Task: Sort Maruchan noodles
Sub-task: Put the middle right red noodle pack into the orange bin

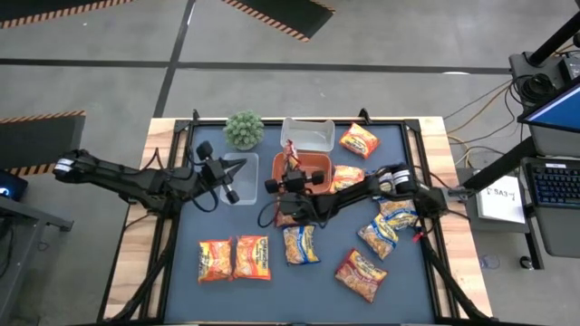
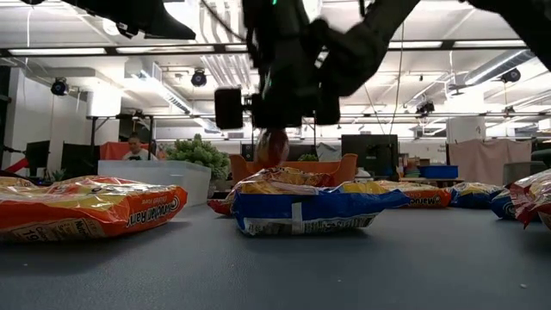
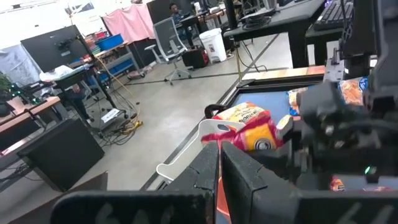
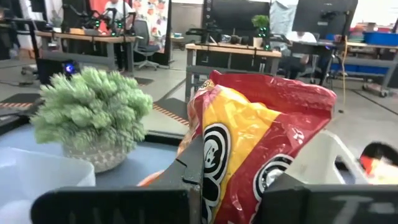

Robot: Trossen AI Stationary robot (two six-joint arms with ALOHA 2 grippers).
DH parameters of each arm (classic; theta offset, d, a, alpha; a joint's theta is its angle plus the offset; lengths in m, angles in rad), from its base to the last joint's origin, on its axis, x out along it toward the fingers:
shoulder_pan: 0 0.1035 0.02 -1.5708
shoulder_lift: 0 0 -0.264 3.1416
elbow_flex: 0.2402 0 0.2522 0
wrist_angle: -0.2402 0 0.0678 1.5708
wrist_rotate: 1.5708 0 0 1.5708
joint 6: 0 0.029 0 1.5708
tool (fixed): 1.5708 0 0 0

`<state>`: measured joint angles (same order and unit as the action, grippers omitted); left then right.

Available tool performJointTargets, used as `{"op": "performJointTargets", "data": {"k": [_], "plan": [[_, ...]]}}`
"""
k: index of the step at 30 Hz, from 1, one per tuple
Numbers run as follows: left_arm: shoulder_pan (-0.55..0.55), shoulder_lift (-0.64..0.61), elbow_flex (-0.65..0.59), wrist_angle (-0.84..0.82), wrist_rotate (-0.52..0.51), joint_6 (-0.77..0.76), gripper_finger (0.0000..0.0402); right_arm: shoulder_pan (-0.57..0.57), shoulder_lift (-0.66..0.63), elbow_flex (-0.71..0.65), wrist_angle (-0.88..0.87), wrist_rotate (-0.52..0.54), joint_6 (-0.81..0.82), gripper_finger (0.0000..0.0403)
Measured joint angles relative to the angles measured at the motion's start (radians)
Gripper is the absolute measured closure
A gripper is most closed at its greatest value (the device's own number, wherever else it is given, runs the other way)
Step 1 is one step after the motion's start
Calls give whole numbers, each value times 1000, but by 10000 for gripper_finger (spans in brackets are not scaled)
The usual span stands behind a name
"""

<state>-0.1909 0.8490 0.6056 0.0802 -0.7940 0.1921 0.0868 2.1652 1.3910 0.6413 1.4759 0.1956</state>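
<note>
Right gripper (image 1: pixel 288 177) — jaws clamped on a red-and-yellow noodle packet (image 4: pixel 249 143) above the orange tray (image 1: pixel 319 163); left gripper (image 1: pixel 237 169) — jaws narrow, empty, over the clear tub (image 1: pixel 245 181).

Right arm: we see it stretched from the table's right side toward the centre.
Right gripper (image 1: pixel 292 174): raised above the table, fingers clamped on a red noodle packet (image 4: pixel 249 143).
Left arm: extended from the left edge.
Left gripper (image 1: pixel 237 172): fingers closed, holding nothing.

upside-down partial "Ram" lettering on orange noodle packet (image 2: pixel 86 209), "new" fragment on far packet (image 2: pixel 424 198)
</note>
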Motion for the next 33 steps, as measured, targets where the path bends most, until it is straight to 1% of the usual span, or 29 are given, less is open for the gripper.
{"op": "performJointTargets", "data": {"k": [5, 9, 11, 14, 16, 21, 26, 29, 33], "plan": [[0, 0, 0, 0, 0, 11, 402, -8, 51, -1, 0, 2, 105, 374], [0, 0, 1, 0, 0, 14, 402, -9, 72, -2, 0, -9, 124, 374], [0, 0, 1, 0, 0, 24, 402, -9, 73, -2, -1, -47, 109, 374], [0, 0, 1, 2, 0, 32, 402, -10, 73, -2, -1, -142, 76, 372], [0, 0, 1, 2, 0, 32, 402, -11, 73, -2, -1, -173, 69, 366], [0, 0, 1, 2, 0, 32, 402, -11, 73, -2, -1, -175, 60, 340], [0, 0, 1, 2, 0, 32, 402, -11, 73, -2, -2, -176, -45, 312], [0, 0, 1, 2, 0, 32, 402, -11, 72, 5, -4, -179, -96, 308], [0, 0, 1, 2, 0, 35, 402, -6, 70, 19, -2, -212, -98, 318]]}}
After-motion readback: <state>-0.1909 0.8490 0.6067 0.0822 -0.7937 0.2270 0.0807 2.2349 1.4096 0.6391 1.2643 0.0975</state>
